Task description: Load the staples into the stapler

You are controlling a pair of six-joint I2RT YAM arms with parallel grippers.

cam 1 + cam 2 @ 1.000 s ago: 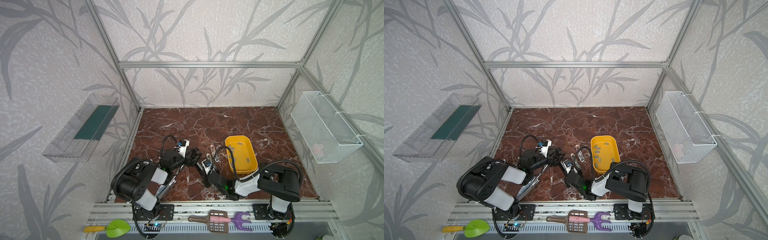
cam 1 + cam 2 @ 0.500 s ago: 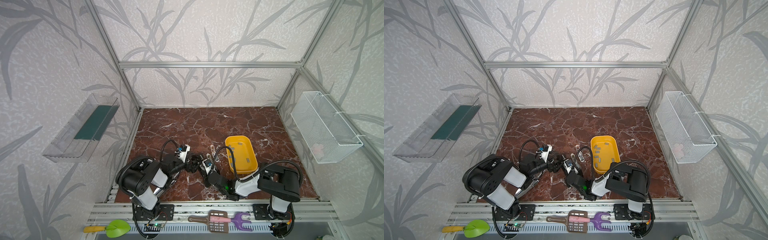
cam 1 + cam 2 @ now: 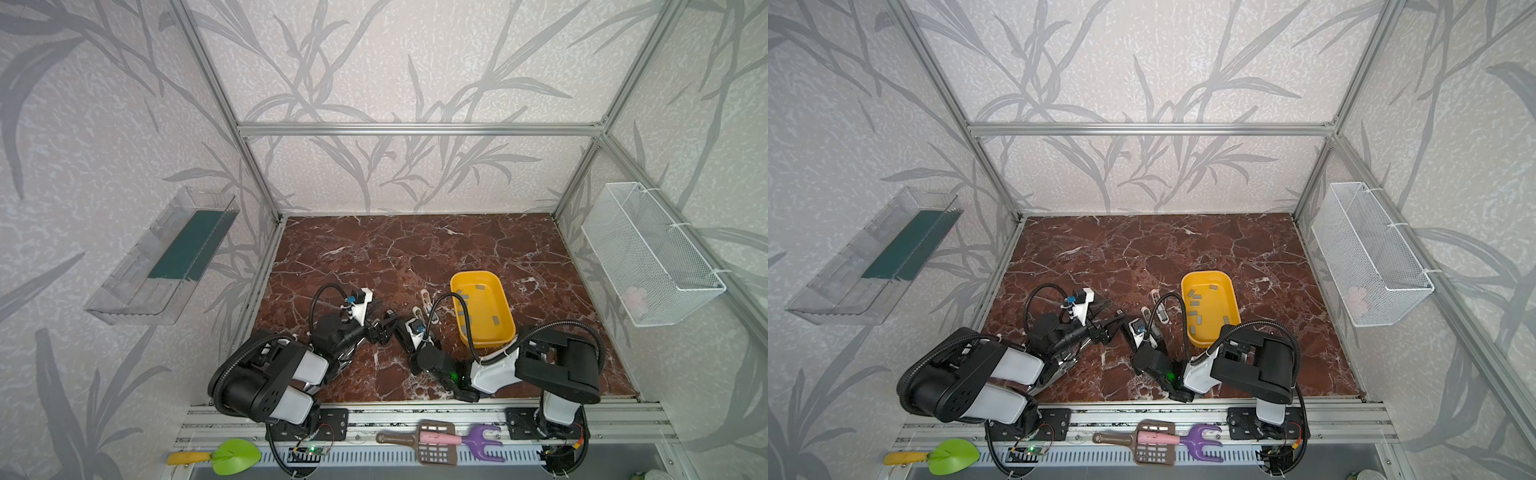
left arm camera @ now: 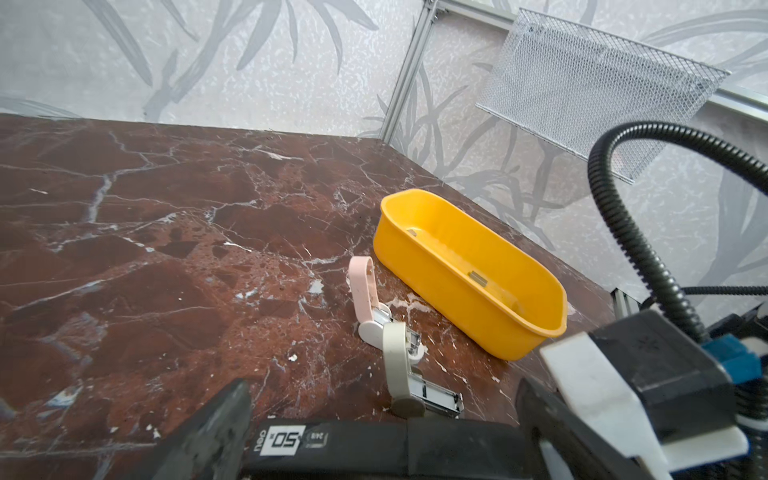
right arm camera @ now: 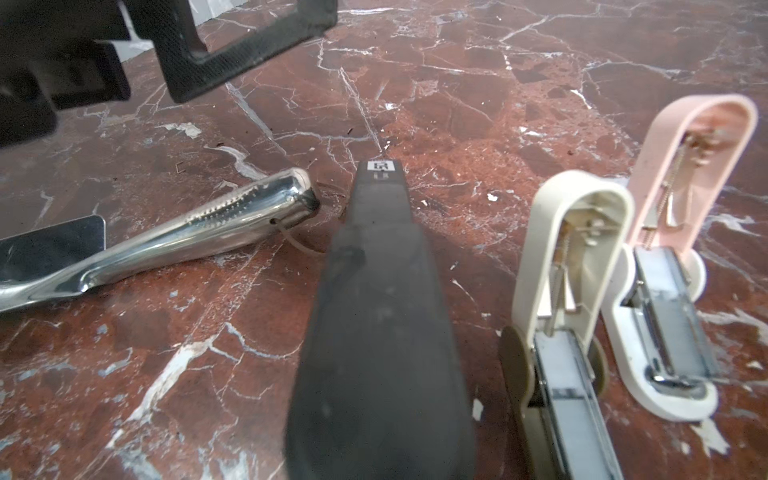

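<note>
My right gripper (image 3: pixel 401 330) is shut on one end of a black stapler (image 5: pixel 374 291), which lies low over the marble. My left gripper (image 4: pixel 384 432) is open, its fingers (image 4: pixel 216 428) standing off either end of the black stapler (image 4: pixel 374 446) without touching it. Two small staplers lie hinged open beside it, a beige one (image 5: pixel 569 249) and a pink one (image 5: pixel 698 166), both with their metal channels showing. The staples (image 3: pixel 1194 296), several small grey strips, lie in the yellow tray (image 3: pixel 473 273) to the right; more than one strip (image 4: pixel 478 277) shows in the left wrist view.
A shiny metal tool (image 5: pixel 199 237) lies on the table beside the black stapler. A white wire basket (image 3: pixel 648 266) hangs on the right wall and a clear shelf (image 3: pixel 166 257) on the left wall. Plastic garden toys (image 3: pixel 440 440) lie on the front rail.
My left arm has shifted and its gripper has drawn back to the left, away from the black stapler, with the jaws a touch wider. The right arm has stayed put.
</note>
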